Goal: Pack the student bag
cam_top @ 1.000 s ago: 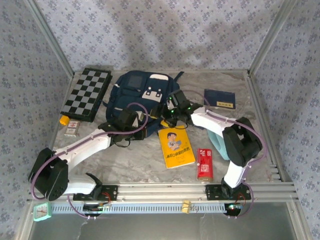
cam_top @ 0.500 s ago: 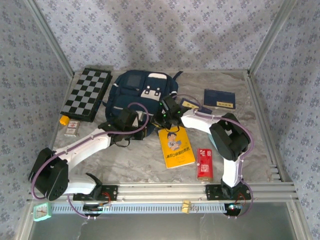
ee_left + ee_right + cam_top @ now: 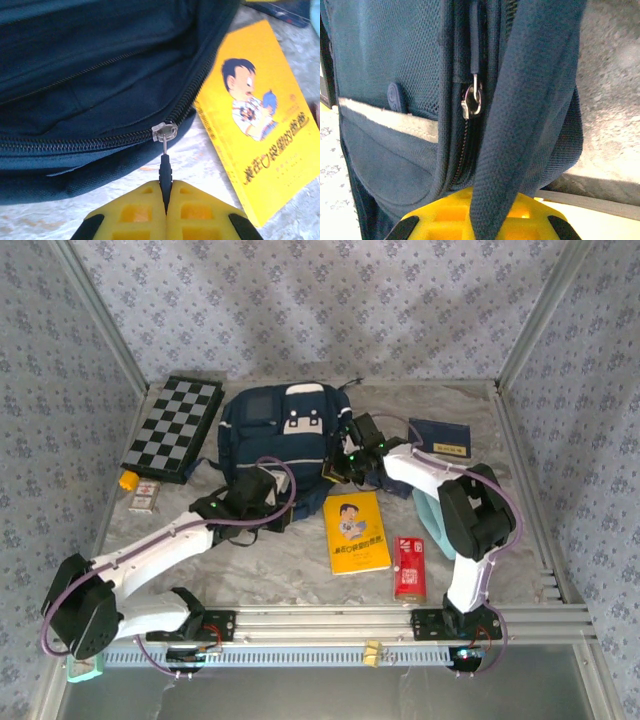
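Left gripper (image 3: 165, 195): pads together, clamped on the dark pull tab (image 3: 165, 172) of the student bag's (image 3: 260, 435) zip.
Right gripper (image 3: 485, 222): pads appear closed on a navy strap (image 3: 520, 125) at the bag's right flank. The strap hides the seam, so this is a judgement.
Bag position: back centre of the table (image 3: 290, 570), between the chessboard (image 3: 175, 428) and a navy booklet (image 3: 440, 437).
Bag axis: long axis runs near to far, with the white patches (image 3: 300, 423) facing up.
Bearing from left gripper: straight ahead, with the slider (image 3: 164, 132) just beyond the fingertips.
Zip line: runs across the left wrist view, then bends away at the right corner beside the yellow book (image 3: 260, 125).
Next move, as judged: the pull must follow that track sideways. The left arm is placed for it, while the right arm steadies the bag.
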You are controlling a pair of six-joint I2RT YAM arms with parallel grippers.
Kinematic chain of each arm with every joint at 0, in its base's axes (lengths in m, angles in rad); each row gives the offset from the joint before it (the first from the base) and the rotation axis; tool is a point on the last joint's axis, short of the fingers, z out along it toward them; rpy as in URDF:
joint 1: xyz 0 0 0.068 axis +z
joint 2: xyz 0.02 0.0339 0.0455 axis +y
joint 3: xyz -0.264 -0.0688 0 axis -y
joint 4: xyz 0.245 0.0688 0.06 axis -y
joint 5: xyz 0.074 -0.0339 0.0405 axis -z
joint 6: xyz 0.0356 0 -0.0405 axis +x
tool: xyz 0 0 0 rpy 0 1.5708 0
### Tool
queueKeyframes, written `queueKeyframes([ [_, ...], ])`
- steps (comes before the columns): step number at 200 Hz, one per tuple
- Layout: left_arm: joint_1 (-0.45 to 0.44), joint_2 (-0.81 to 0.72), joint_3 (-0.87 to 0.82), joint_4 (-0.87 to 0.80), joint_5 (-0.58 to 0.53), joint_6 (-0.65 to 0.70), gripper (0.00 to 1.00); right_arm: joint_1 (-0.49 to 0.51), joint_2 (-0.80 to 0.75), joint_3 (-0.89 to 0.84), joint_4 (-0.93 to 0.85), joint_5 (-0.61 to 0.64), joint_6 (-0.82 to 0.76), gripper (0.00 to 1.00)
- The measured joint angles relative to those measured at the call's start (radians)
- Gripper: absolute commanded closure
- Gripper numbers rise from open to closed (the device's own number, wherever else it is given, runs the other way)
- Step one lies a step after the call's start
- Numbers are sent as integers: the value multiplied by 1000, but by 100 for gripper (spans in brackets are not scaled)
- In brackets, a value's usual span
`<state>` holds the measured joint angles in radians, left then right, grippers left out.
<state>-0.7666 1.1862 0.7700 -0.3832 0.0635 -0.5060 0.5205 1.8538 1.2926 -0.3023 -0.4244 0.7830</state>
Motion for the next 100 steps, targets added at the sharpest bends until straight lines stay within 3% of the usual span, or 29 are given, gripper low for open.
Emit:
queueKeyframes([
  [21, -29, 30, 17, 19, -9, -19, 100, -16, 45, 84, -67, -18, -45, 100],
  [37, -31, 53, 39, 19, -26, -27, 100, -24, 80, 136, -93, -27, -72, 94],
  [76, 18, 80, 73, -11, -31, -29, 100, -51, 84, 150, -95, -25, -109, 50],
  [100, 51, 80, 73, -18, -16, -29, 100, -51, 21, 100, -84, -6, -87, 35],
])
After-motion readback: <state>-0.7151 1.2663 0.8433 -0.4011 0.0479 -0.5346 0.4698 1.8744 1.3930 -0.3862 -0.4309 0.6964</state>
